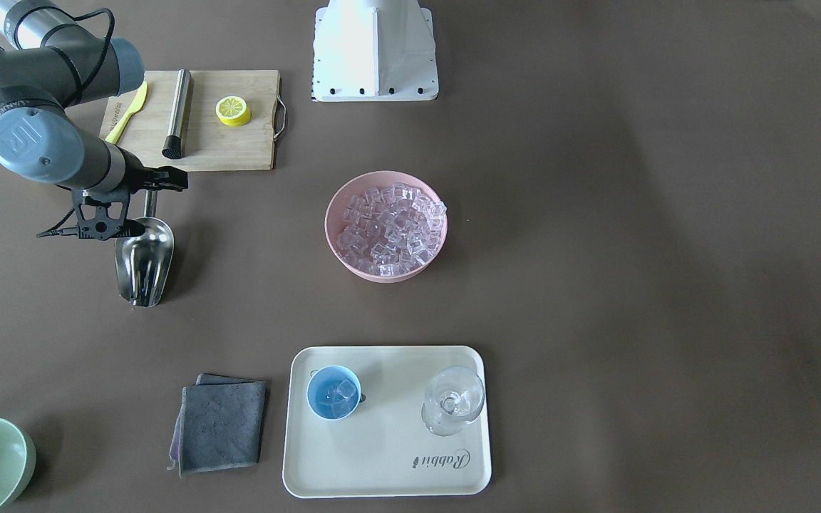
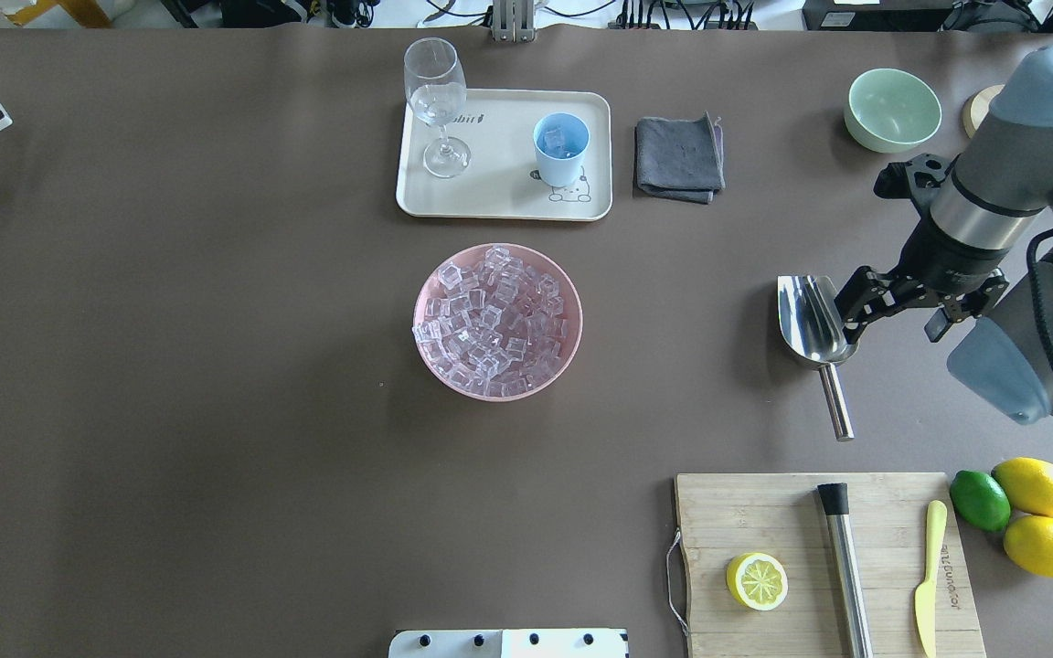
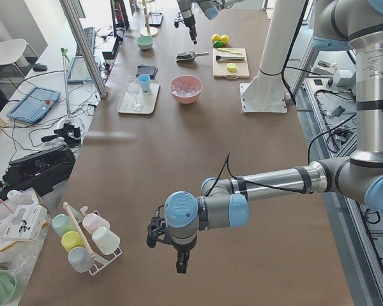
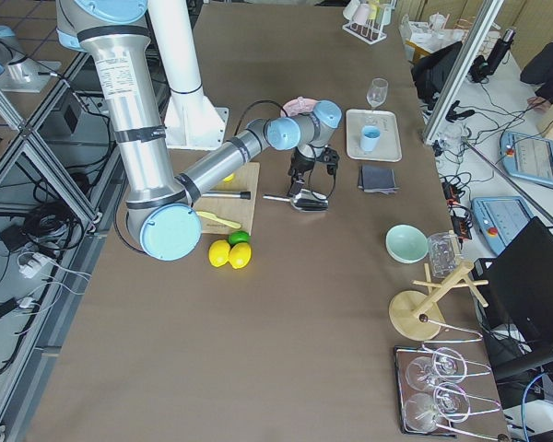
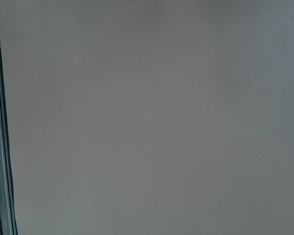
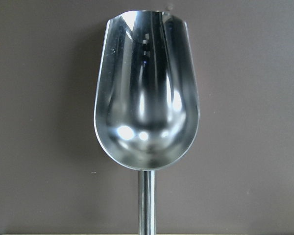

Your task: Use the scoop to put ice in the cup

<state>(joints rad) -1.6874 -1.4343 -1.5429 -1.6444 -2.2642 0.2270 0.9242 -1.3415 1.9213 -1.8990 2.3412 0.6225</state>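
Note:
The steel scoop [image 2: 810, 318] lies on the table, empty, trough toward the tray and handle toward the cutting board; it fills the right wrist view [image 6: 147, 98]. My right gripper [image 2: 890, 320] hangs just above and beside the trough, open, not touching it; it also shows in the front view [image 1: 100, 226]. The ice [image 2: 494, 320] fills a pink bowl [image 2: 572, 352] at mid-table. The light-blue cup [image 2: 560, 146] stands on a cream tray [image 2: 499, 206] with a few cubes inside [image 1: 343, 393]. My left gripper [image 3: 179, 262] hangs over bare table far away; I cannot tell its state.
A clear stemmed glass [image 2: 437, 100] stands on the tray. A grey cloth [image 2: 680, 155] and pale green bowl [image 2: 892, 110] lie beyond the scoop. A cutting board [image 2: 764, 512] holds a lemon half, a steel rod and a yellow knife; lemons and a lime [image 2: 1029, 512] lie beside it.

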